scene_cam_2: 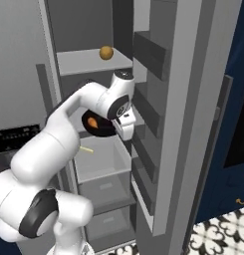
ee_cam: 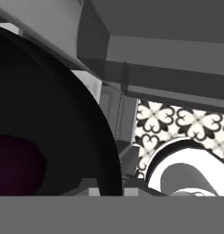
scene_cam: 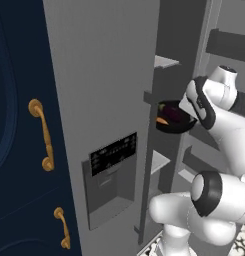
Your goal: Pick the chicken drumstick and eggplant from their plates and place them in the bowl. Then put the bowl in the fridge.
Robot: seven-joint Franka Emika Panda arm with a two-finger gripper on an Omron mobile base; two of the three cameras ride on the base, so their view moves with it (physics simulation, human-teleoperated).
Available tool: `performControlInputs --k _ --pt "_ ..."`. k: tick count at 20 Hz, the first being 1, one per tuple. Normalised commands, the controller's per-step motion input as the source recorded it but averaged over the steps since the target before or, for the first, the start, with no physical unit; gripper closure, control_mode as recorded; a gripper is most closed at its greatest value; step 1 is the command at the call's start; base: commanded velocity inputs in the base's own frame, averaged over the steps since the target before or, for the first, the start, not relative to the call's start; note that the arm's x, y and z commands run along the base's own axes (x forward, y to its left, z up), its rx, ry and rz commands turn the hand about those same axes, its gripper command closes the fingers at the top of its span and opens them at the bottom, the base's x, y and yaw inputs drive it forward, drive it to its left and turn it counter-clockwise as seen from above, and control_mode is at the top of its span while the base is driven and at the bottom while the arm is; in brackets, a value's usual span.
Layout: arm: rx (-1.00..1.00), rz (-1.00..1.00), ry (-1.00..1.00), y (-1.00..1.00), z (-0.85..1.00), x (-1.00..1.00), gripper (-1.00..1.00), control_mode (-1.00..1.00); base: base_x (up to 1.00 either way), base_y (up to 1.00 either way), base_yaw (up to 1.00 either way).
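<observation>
Gripper (scene_cam_2: 124,125) clenched on bowl (scene_cam: 175,118) rim, holding it level inside fridge (scene_cam: 104,100) w/ drumstick (scene_cam_2: 92,122) & eggplant (scene_cam: 171,113) in it, prob. so nothing spills before shelf set-down.

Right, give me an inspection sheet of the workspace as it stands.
Surface: grey fridge shelf, bare under the bowl.
Job's things: black bowl inside the open fridge, holding the eggplant and drumstick.
Clutter: small round brown item on the upper shelf.
Pincer: shut on the bowl.
Cables: nothing seen.
Surroundings: navy cabinet with gold handles; patterned floor tiles.
</observation>
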Motion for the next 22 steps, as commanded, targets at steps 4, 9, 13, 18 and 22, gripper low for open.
performControlInputs --k 4,9,13,18,22 --pt "0.00 0.00 -0.04 0.10 0.00 0.66 1.00 -1.00 0.00 0.00 0.00" --pt "0.00 0.01 -0.13 0.18 -0.09 0.65 1.00 -1.00 0.00 0.00 0.00" --pt "0.00 0.00 -0.04 0.30 -0.32 0.49 1.00 -1.00 0.00 0.00 0.00" --pt "0.02 0.00 0.00 0.12 -0.44 0.76 1.00 -1.00 0.00 0.00 0.00" --pt "0.03 0.00 0.00 0.00 -0.31 0.76 1.00 -1.00 0.00 0.00 0.00"
